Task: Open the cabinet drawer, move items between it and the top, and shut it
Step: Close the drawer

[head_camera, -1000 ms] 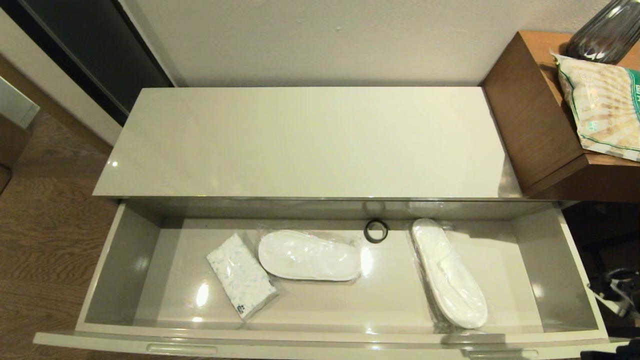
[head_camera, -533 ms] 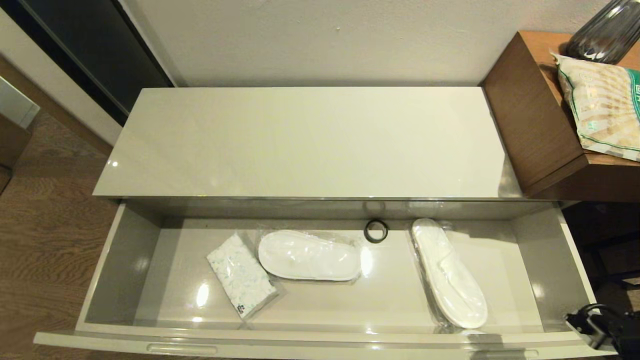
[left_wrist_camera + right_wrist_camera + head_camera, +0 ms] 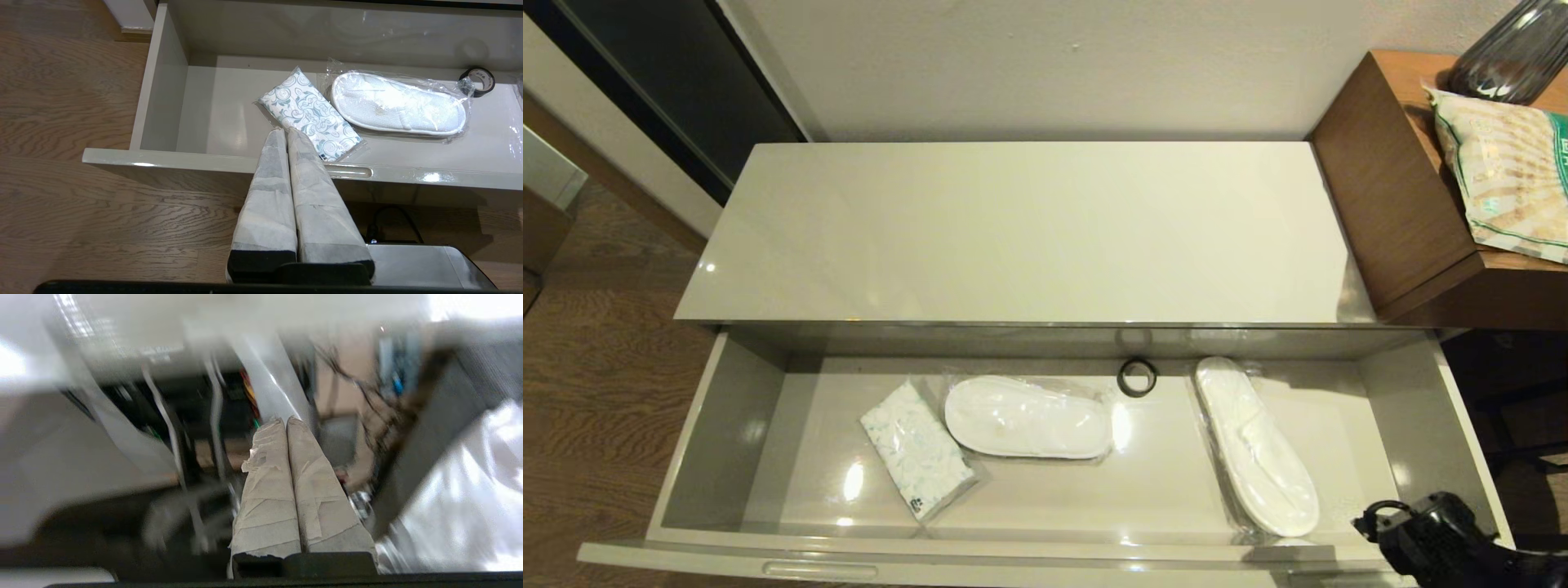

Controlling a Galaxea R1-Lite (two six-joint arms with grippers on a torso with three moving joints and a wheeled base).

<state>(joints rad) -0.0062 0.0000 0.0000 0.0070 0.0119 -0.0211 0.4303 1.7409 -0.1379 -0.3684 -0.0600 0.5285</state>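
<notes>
Head view: I am positioning the right gripper (image 3: 1421,535), clenched and empty, at the cabinet drawer's (image 3: 1470,425) front right corner, nearest the slipper pack (image 3: 1255,447) lying inside; the left gripper (image 3: 286,136), clenched, is idling out of view, short of the front rim.
</notes>
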